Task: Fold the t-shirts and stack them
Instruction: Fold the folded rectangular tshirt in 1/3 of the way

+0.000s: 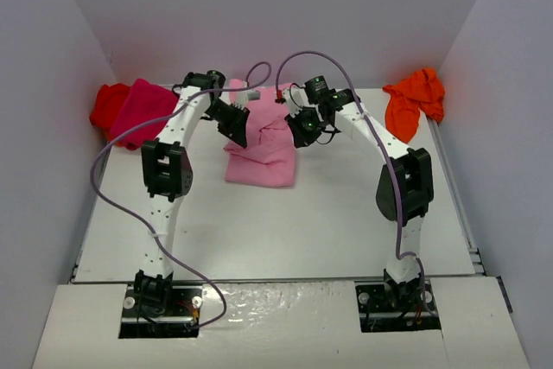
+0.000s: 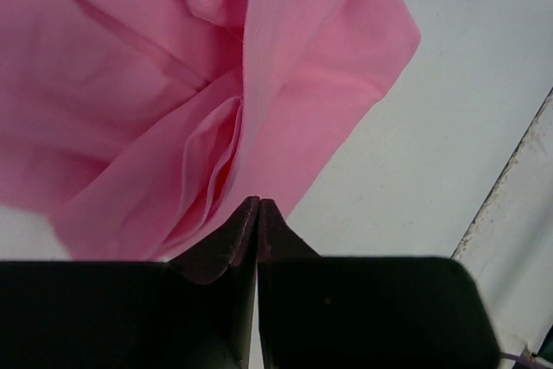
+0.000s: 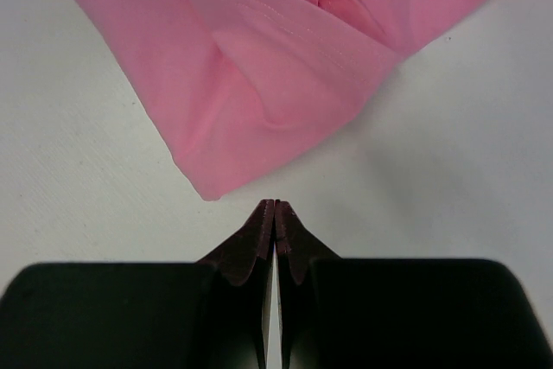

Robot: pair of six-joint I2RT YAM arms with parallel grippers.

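The light pink t-shirt (image 1: 259, 155) lies rumpled and partly folded at the back middle of the table. My left gripper (image 1: 235, 124) hovers over its left edge. In the left wrist view it (image 2: 257, 203) is shut, nothing shows between its tips, and the pink cloth (image 2: 130, 84) lies just beyond them. My right gripper (image 1: 302, 128) is at the shirt's right edge. In the right wrist view it (image 3: 275, 205) is shut and empty, a little short of a corner of the shirt (image 3: 259, 66). The magenta t-shirt (image 1: 143, 106) and red t-shirt (image 1: 107, 103) are bunched at the back left. The orange t-shirt (image 1: 415, 99) is bunched at the back right.
Grey walls (image 1: 52, 84) close in the white table (image 1: 328, 222) on the left, back and right. A raised rail (image 1: 458, 205) runs along the table's right edge. Purple cables (image 1: 112, 149) loop from both arms.
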